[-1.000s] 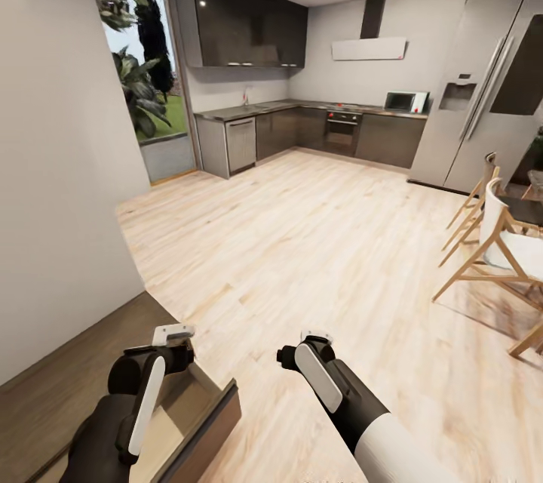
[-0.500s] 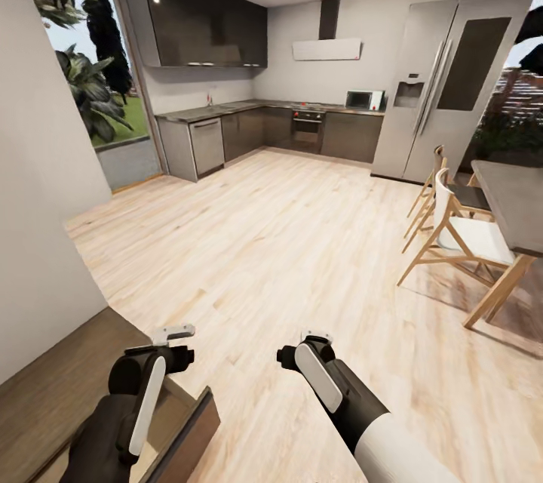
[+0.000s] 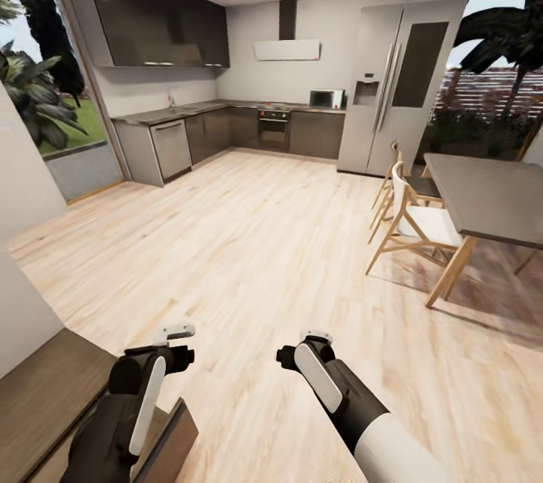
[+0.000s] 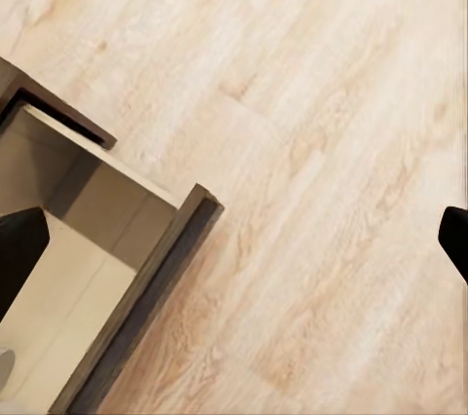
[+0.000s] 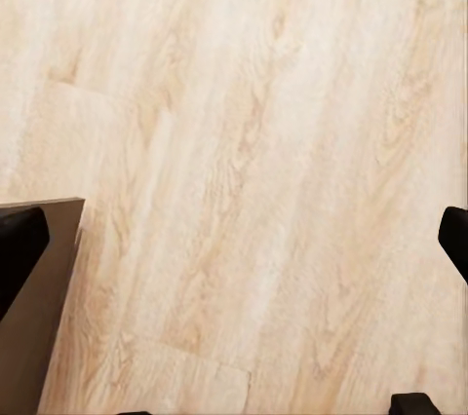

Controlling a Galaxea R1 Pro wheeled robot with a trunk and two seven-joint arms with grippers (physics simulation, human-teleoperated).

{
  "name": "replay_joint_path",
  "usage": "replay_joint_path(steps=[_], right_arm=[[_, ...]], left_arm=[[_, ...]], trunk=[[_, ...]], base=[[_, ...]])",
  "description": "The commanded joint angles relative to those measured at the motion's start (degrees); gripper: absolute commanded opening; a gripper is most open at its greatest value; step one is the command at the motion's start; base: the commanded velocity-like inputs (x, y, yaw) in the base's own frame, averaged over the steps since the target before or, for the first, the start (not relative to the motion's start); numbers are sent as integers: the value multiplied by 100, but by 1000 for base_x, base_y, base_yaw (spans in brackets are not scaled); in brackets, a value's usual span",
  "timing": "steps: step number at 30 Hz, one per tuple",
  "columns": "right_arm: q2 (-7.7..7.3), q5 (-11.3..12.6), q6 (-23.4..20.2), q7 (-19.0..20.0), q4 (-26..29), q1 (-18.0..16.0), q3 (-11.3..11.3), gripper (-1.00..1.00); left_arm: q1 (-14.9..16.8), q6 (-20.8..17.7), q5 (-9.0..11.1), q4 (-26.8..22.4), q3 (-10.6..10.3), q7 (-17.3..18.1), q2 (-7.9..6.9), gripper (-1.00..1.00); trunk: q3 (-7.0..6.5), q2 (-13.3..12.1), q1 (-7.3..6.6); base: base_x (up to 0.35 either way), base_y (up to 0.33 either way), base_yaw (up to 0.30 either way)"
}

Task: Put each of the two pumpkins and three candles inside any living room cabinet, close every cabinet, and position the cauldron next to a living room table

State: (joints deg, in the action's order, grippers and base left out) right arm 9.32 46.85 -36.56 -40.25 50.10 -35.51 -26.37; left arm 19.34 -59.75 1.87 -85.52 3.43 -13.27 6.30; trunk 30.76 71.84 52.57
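The dark-brown cabinet (image 3: 45, 392) lies low at the bottom left of the head view, with one drawer (image 3: 170, 441) pulled out. In the left wrist view the drawer (image 4: 68, 269) is pale beige inside, and a pale, rounded thing lies in it at the picture's lower left edge. My left gripper (image 3: 175, 332) hangs open over the drawer's outer corner, its dark fingertips (image 4: 19, 249) far apart. My right gripper (image 3: 313, 337) is open over bare floor, and the drawer's front (image 5: 39, 318) shows beside it. Pumpkins, candles and cauldron are out of view.
Light wood floor (image 3: 264, 256) stretches ahead to a kitchen with dark cupboards (image 3: 158, 15) and a steel fridge (image 3: 400, 83). On the right stand wooden chairs (image 3: 411, 223) at a grey dining top (image 3: 490, 200). A white wall (image 3: 19, 302) rises at the left.
The camera has swung to the right, so the whole picture has slid left and the dining set has come into view. Both arms keep their pose.
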Motion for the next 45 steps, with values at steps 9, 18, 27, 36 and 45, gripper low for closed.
replay_joint_path(steps=[9, 18, 27, 36, 45], right_arm=[[-1, -7, 0, 0, 0, 6, 67, 100], [-2, -8, 4, 2, 0, 3, 113, 100], [-107, -1, 0, 8, 4, 10, 316, 100], [-939, 10, -5, -28, -142, 65, 912, 100], [-1968, -40, 1329, 242, -2722, 115, 1413, 100]], left_arm=[[0, 2, 3, 0, 0, -1, -4, 100], [0, 7, 6, 0, -11, 0, 3, 100], [0, 25, 12, 22, -13, -8, 3, 100], [0, 107, 31, 446, -63, 3, 62, 100], [4, 1449, -1, 2156, -63, -16, 28, 100]], trunk=[[0, 0, 0], [0, 0, 0], [0, 0, 0], [0, 0, 0], [0, 0, 0]], base=[[0, 0, -284], [0, 0, -284], [0, 0, -284], [0, 0, -284], [0, 0, -284]])
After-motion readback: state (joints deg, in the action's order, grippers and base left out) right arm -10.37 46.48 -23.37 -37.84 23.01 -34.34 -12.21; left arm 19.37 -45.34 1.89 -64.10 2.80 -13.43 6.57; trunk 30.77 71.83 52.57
